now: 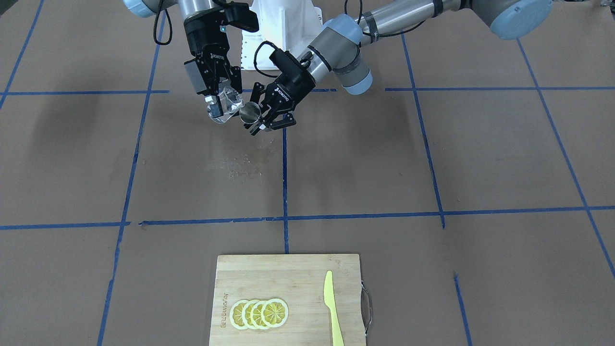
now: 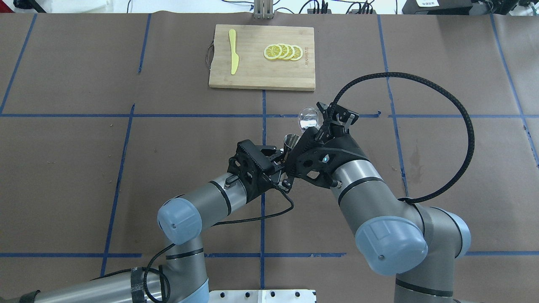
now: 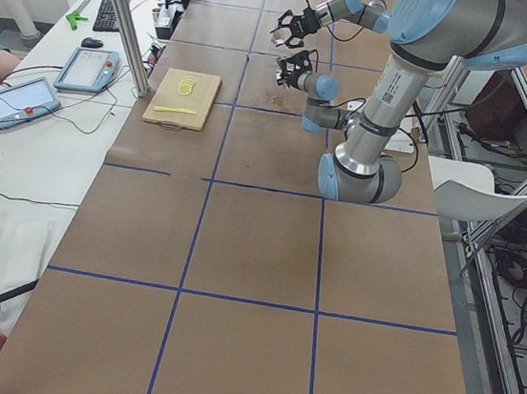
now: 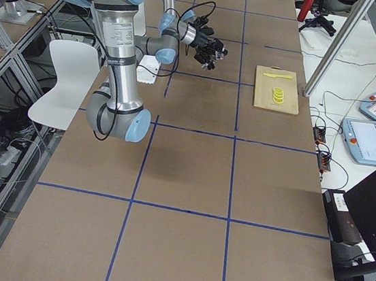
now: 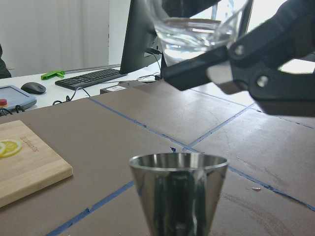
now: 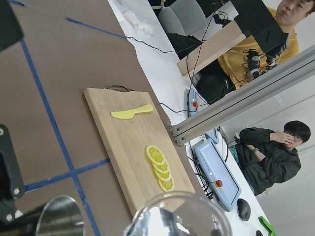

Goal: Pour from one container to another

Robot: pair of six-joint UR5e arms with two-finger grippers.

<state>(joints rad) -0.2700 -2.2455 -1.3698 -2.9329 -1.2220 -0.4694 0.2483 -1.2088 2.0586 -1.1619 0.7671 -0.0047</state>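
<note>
Front view: right gripper [image 1: 221, 100] pinches the glass [image 1: 227, 111]. The glass is tilted, mouth toward the jigger [image 1: 250, 112], which the left gripper [image 1: 260, 109] clamps by its sides. Both are held in the air above the table [image 1: 432, 158], the glass well above the jigger. Pale blotches [image 1: 240, 163] on the table below look like splashes to me, so aim matters.

Overhead: glass sits farther from the base than the jigger, just beside it. Board [image 2: 261, 75] with lemon slices [image 2: 283, 52] and knife [image 2: 233, 57] is well apart, not in the way.

Side views: the two grippers are close together over the table, too small to read the jaws.

Left wrist: jigger upright, mouth level, low centre of view. Glass is high above it, in the right gripper. Can't tell if the lip is over the mouth or behind it. Inside of the jigger is hidden.

Right wrist: glass rim at the bottom edge, jigger rim at bottom left, with a gap showing between them.

My read: pre-pour alignment, nothing visibly flowing. To do it well:
- get the lip over the middle of the jigger mouth before adding tilt
- drop the glass closer, since a high pour into a small mouth will miss
- roll the right wrist slowly, hold the jigger level and motionless
- stop short of the brim
</note>
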